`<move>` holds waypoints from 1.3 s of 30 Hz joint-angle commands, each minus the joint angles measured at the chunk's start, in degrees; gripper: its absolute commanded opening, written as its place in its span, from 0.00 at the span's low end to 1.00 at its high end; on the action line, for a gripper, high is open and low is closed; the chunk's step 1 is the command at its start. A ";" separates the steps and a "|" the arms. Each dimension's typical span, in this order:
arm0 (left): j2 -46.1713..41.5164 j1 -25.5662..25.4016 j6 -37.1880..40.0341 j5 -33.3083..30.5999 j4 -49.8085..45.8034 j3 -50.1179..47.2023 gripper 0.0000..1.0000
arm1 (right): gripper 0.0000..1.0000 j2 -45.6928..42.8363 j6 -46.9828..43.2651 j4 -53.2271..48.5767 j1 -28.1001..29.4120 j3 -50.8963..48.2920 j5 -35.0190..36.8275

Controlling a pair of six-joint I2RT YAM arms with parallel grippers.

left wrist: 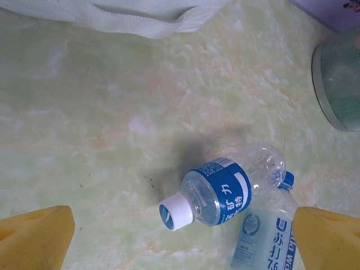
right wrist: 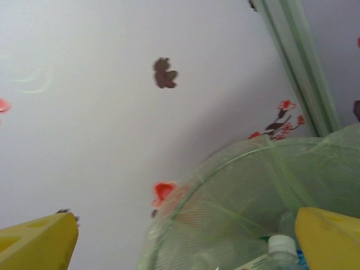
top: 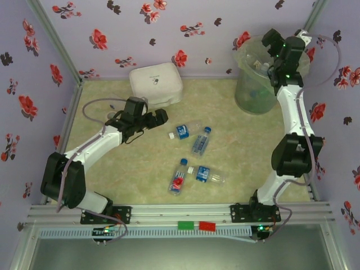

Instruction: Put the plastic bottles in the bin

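Four plastic bottles lie on the table: a white-capped, blue-labelled one (top: 183, 131), a blue-capped one (top: 201, 140), a second blue-capped one (top: 179, 176) with a red patch and another blue-labelled one (top: 207, 174). My left gripper (top: 154, 118) hovers open just left of the first. In the left wrist view that bottle (left wrist: 225, 191) lies ahead between the spread fingers of the gripper (left wrist: 183, 239), beside a blue-capped bottle (left wrist: 267, 239). The bin (top: 259, 79) stands at the back right with bottles inside (top: 260, 66). My right gripper (top: 275, 44) hangs open and empty over its rim (right wrist: 225, 169), above a white-capped bottle (right wrist: 281, 247).
A white square lidded box (top: 156, 84) sits at the back of the table, just behind the left gripper, and shows at the top of the left wrist view (left wrist: 140, 14). Flowered walls close in the table on three sides. The bin wall (left wrist: 340, 84) shows at the right.
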 commanded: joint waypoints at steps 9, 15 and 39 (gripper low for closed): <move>-4.72 4.83 0.27 -0.77 5.36 -6.07 1.00 | 1.00 -12.65 -0.55 -10.99 10.57 -18.31 -14.55; -7.10 6.14 -2.44 -1.91 9.69 -11.35 1.00 | 1.00 -16.53 -2.44 -25.84 20.73 -29.20 -11.85; -17.09 7.58 -7.30 -7.95 13.12 -24.66 1.00 | 1.00 -8.13 19.07 -27.13 44.06 -42.98 1.17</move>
